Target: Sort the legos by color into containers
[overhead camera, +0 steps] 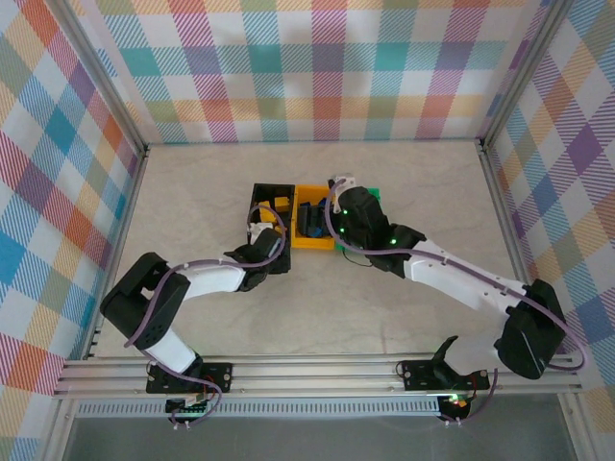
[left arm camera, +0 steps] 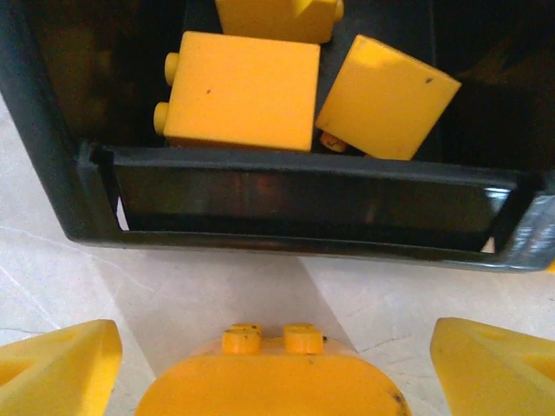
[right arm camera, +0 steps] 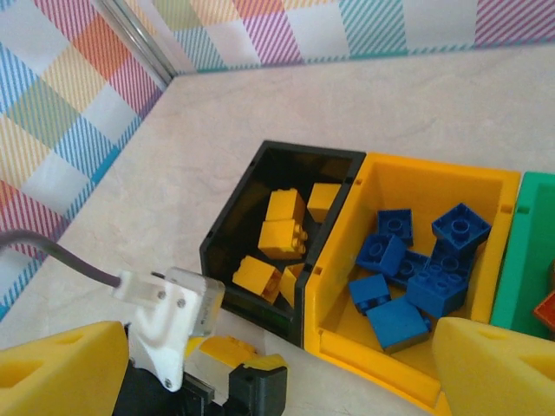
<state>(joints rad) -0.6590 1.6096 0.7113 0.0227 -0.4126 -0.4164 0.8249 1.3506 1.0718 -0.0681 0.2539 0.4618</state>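
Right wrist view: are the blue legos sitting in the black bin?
No, the blue legos lie in the yellow-orange bin; the black bin holds yellow legos.

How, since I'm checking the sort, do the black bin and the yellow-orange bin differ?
The black bin holds yellow bricks; the yellow-orange bin holds blue bricks. The black bin's walls are dark, the yellow-orange bin's bright. Both are open-topped, rectangular and joined side by side.
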